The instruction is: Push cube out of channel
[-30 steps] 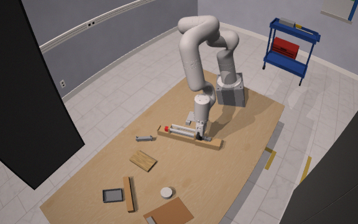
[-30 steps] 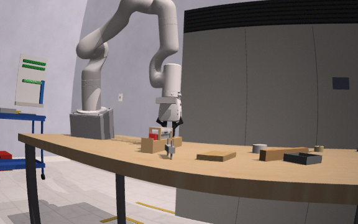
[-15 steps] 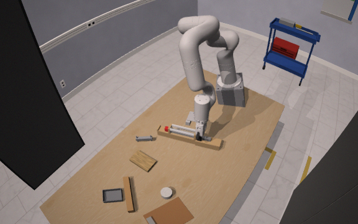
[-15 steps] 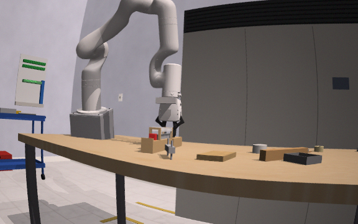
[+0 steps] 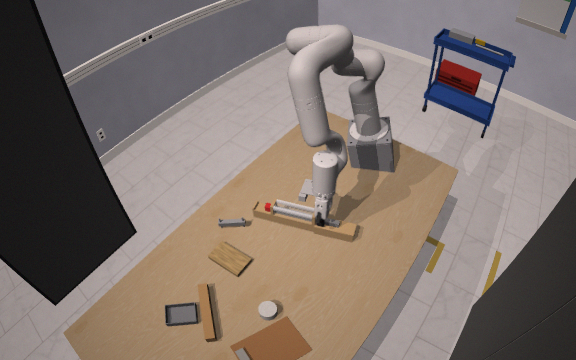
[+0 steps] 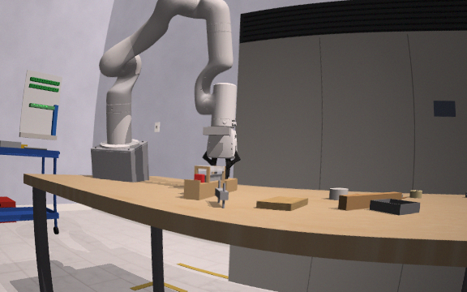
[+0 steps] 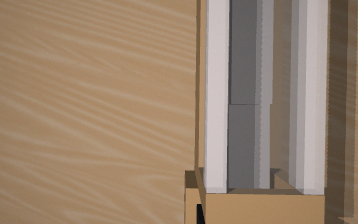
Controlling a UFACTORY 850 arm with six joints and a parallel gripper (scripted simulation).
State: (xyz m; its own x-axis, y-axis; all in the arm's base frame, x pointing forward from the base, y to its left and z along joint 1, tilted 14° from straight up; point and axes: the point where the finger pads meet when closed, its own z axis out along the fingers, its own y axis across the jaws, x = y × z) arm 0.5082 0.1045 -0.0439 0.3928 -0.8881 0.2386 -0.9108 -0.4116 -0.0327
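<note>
1. Top view puts the small red cube [image 5: 268, 206] [image 6: 199, 178] on the ledge, just outside the wooden, white-railed channel [image 5: 293, 219] [image 6: 202, 167] [image 7: 265, 210].
2. I judge it light and stiff — best pinched by opposite sides.
3. My black-fingered gripper [image 5: 320, 221] [image 6: 219, 171] [image 7: 200, 214] stands partly spread, holding nothing.
4. Grey bar [image 5: 335, 223] [image 7: 242, 145] inside the channel; dark shallow tray [image 5: 181, 304] [image 6: 409, 208] looks empty.
</note>
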